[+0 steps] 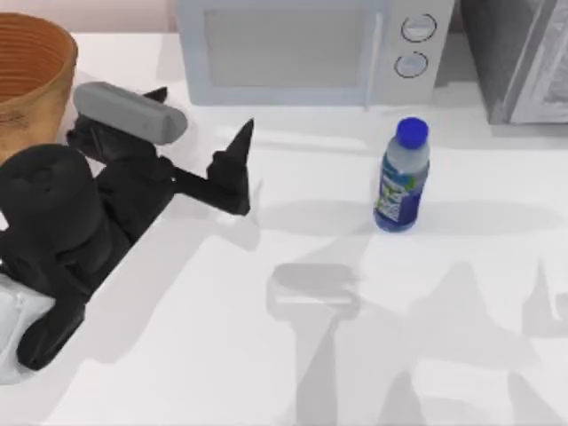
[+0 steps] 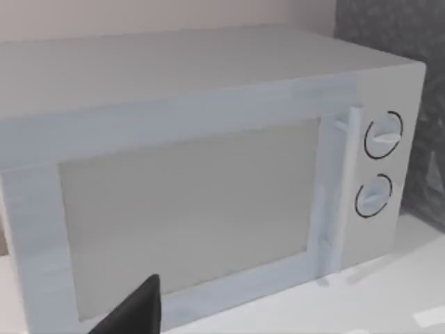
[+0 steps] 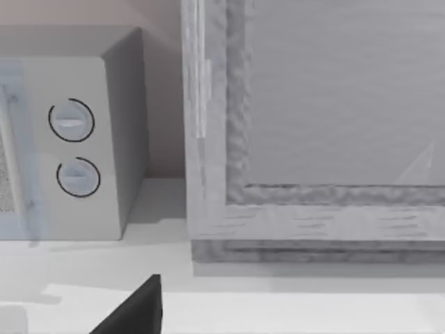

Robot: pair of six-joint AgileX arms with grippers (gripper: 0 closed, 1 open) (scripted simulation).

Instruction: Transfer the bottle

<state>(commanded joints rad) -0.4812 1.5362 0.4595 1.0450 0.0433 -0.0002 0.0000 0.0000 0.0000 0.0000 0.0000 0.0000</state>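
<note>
Your small clear plastic bottle with blue cap and label (image 1: 404, 177) is standing upright toward the white table's (image 1: 222, 355) rear edge — untouched. Your left gripper (image 1: 238, 170) is hovering well apart, jaws' opening I cannot tell.

The bottle (image 1: 403, 177) is clear with a blue cap and a blue label marked in green and white. The left arm (image 1: 80, 222) is black with a grey block on its wrist; the basket (image 1: 31, 75) is orange-brown with fine ribbing. The microwave (image 1: 306, 49) is pale grey-white with two dark-ringed dials, the table (image 1: 266, 355) white, the cabinet (image 3: 313, 125) mottled grey
</note>
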